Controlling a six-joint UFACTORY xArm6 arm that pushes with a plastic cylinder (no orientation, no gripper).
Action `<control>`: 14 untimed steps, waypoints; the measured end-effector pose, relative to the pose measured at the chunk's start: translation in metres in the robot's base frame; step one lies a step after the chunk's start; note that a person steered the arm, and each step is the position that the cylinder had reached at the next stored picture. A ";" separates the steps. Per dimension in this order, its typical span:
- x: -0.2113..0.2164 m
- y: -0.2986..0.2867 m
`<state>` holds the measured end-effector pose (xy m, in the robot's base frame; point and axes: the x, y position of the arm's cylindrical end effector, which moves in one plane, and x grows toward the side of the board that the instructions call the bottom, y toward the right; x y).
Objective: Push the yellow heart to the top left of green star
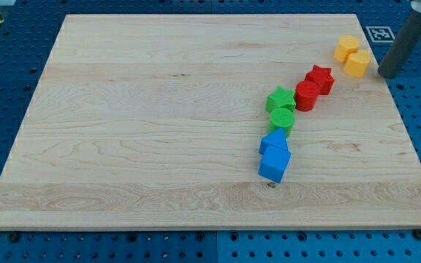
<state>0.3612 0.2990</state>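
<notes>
— Nearest the lens: blue cube [274,165], lower centre. Where's the rod?
— No claw to spread or pinch; my tip [388,74] sits upper right, just right of the yellow heart [357,63].
— Handling?
— Looks light, rigid, slippery. I'd push its right face. Green star [281,98] is well left of it.

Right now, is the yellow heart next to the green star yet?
Not yet. Nothing looks done: both yellow blocks sit at the view's top right, far from the green star. In hand: my tip stands just right of them. Left: the whole push to the star's top left.
</notes>
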 end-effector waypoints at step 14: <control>-0.011 -0.034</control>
<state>0.3505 0.2649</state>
